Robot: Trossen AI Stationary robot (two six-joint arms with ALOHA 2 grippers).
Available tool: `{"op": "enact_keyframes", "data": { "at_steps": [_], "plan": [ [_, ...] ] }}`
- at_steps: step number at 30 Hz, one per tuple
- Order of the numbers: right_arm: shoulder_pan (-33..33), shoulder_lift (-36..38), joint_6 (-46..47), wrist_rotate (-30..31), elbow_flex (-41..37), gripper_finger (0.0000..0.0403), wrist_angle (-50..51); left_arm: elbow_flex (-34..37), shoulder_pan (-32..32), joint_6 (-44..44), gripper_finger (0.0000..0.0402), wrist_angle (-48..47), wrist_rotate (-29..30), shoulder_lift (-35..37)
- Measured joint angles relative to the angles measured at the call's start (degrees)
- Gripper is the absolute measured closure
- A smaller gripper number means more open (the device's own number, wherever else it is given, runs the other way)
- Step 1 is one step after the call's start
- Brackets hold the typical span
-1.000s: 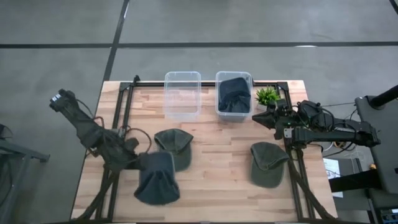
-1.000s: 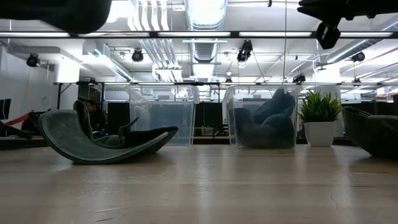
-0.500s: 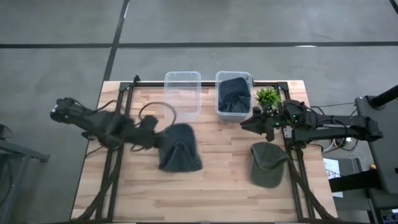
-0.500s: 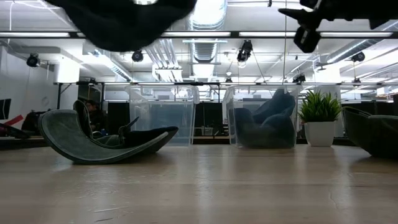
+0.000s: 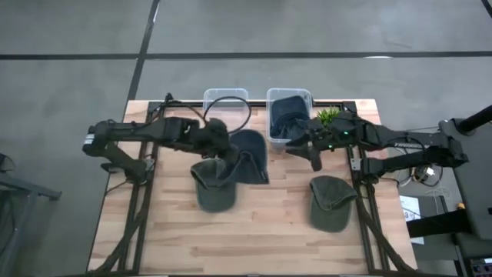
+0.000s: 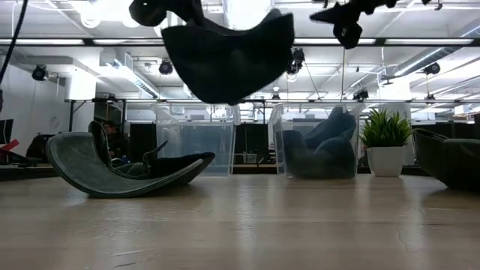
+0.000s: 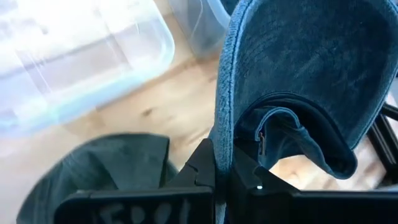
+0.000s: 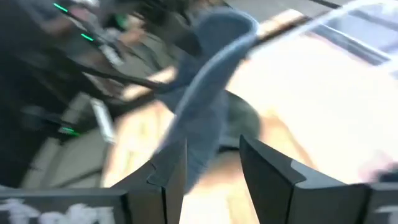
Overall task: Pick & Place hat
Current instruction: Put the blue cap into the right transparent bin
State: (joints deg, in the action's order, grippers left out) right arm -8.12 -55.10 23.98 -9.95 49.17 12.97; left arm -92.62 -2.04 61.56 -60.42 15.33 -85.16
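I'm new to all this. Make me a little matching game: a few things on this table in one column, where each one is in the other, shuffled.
Things:
1. blue hat
2. left bin
3. right bin
4. potted plant

Places or states:
A. holds a dark hat already
B. held in the air by the left claw
C. stands beside the right bin, at the table's far edge
D. clear, nothing visible inside

Pairs: 1-B, 2-D, 3-A, 4-C

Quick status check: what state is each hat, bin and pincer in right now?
Left pincer: shut on carried hat, held above table.
Right pincer: open, empty.
Left bin: empty.
Right bin: holds a hat.
Left table hat: lying loose.
Right table hat: lying loose.
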Motion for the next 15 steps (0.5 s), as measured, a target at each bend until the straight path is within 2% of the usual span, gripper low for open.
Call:
{"op": "enact_keyframes", "data": {
  "at_steps": [2, 9, 15],
  "plan": [
    [0.0, -1.9, -1.3, 1.7, 2.7, 0.0265, 2.9, -1.1, 0.8, -0.7, 0.0396, 0.0, 1.4, -0.9],
    [0.0, -7.0, -2.7, 4.7, 9.3, 0.0264, 3.2, -3.4, 3.4, -2.1, 0.0396, 2.2, 6.8, -2.5],
    [0.0, -11.0, -3.3, 6.3, 14.1, 0.0265, 4.1, -3.6, 4.4, -3.5, 0.0396, 5.3, 7.3, -2.5]
  ]
}}
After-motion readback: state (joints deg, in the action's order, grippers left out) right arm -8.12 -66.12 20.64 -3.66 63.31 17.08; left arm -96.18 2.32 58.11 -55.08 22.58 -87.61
